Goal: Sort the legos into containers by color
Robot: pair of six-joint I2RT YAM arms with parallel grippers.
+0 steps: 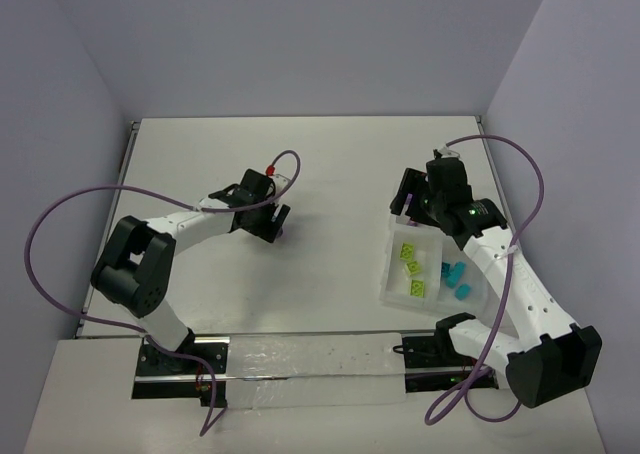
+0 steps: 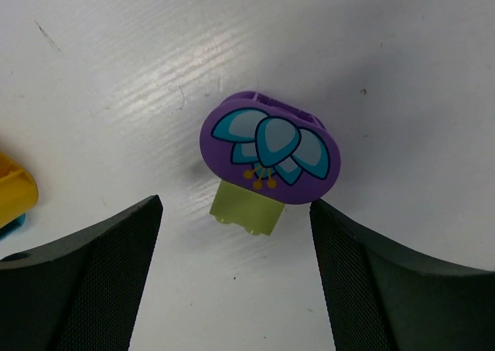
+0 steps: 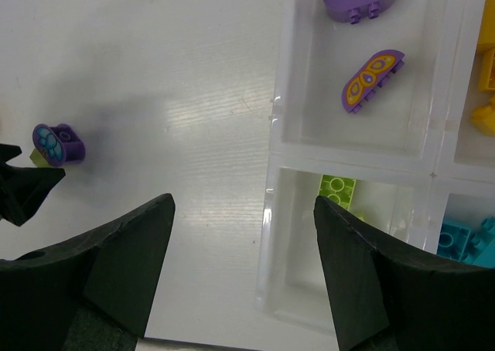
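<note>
A purple oval lego [image 2: 271, 146] with a teal flower print is joined to a lime green brick [image 2: 247, 209] and lies on the white table. My left gripper [image 2: 234, 206] is open just in front of this pair, one finger on each side, touching nothing. An orange-yellow lego [image 2: 11, 192] shows at the left edge. My right gripper [image 3: 244, 200] is open over the left wall of the containers [image 3: 274, 173]. Its compartments hold two purple legos [image 3: 373, 79], lime green ones [image 3: 338, 189], teal ones [image 3: 464, 239] and orange-yellow ones [image 3: 487, 65]. In the top view the left gripper [image 1: 268, 224] is mid-table and the tray [image 1: 385, 274] is at the right.
A clear flat strip with black brackets [image 1: 300, 369] lies along the near edge between the arm bases. Purple cables loop from both arms. Walls close in the table at the back and on both sides.
</note>
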